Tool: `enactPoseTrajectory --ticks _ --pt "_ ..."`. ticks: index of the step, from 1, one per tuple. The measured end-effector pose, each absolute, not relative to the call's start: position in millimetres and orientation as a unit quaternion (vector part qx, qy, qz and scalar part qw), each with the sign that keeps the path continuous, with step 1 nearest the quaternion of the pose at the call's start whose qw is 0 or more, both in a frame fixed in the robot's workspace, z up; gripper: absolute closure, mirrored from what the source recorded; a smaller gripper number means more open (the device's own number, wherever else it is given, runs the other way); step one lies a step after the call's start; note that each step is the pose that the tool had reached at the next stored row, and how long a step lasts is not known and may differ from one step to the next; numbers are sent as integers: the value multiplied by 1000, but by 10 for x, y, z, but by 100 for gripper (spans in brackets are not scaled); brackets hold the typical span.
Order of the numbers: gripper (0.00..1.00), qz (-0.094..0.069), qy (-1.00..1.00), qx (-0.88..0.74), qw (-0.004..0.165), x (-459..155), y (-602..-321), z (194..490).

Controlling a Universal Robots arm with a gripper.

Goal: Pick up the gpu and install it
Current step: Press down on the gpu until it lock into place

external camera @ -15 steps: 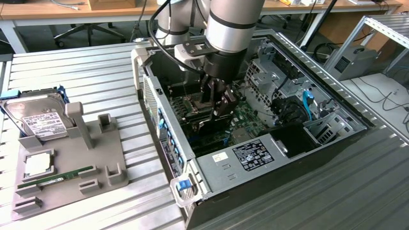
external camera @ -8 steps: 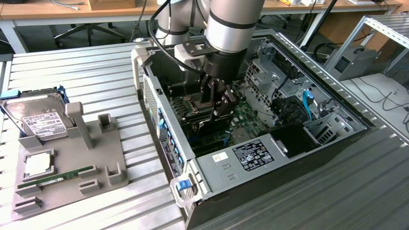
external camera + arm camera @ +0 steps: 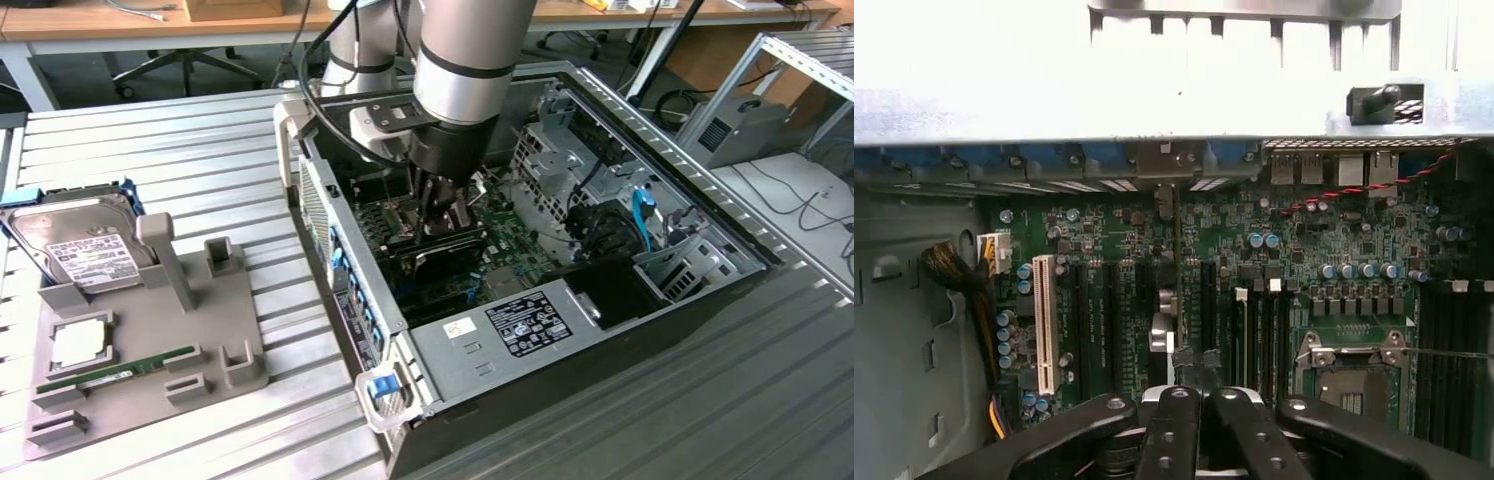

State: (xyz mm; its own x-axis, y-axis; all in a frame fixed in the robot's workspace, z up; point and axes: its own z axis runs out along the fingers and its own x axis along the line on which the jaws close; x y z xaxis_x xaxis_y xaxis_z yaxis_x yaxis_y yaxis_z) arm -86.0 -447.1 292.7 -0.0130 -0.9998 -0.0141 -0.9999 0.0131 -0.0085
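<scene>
Reaching down into the open computer case [image 3: 694,190] right now, with my gripper [image 3: 441,222] low over the motherboard [image 3: 514,245]. My jaws are pinched all the way together, no gap between the fingertips that I can see.

The gpu [image 3: 1176,300] is directly below my jaws, standing on edge among the long expansion slots. From the wrist view I'm looking at it edge-on, so it's just a thin dark line running from my gripper [image 3: 1199,392] out toward the case's back wall, where its silvery bracket end sits in the row of blue slot covers [image 3: 1054,158]. My fingertips [image 3: 1172,400] are right at its upper edge. Honestly can't tell if I'm clamping the card or just touching the top of it.

To one side of my jaws is a white slot [image 3: 1046,320] with a bundle of yellow and black wires [image 3: 974,290] past it. To the other side is the open CPU socket [image 3: 1349,375].

Well away from my jaws, outside the case, the grey parts tray [image 3: 200,340] sits on the ribbed table [image 3: 160,170]. It's got the hard drive [image 3: 80,250], a square silvery chip [image 3: 80,340] and the green memory stick [image 3: 114,372] on it.
</scene>
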Motion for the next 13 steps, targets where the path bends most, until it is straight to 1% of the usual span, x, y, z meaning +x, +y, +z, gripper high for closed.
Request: enactPoseTrajectory --ticks 1,13 --pt "89 2 712 -702 8 -860 -4471 2868" --pt "89 2 712 -702 8 -860 -4472 2786"
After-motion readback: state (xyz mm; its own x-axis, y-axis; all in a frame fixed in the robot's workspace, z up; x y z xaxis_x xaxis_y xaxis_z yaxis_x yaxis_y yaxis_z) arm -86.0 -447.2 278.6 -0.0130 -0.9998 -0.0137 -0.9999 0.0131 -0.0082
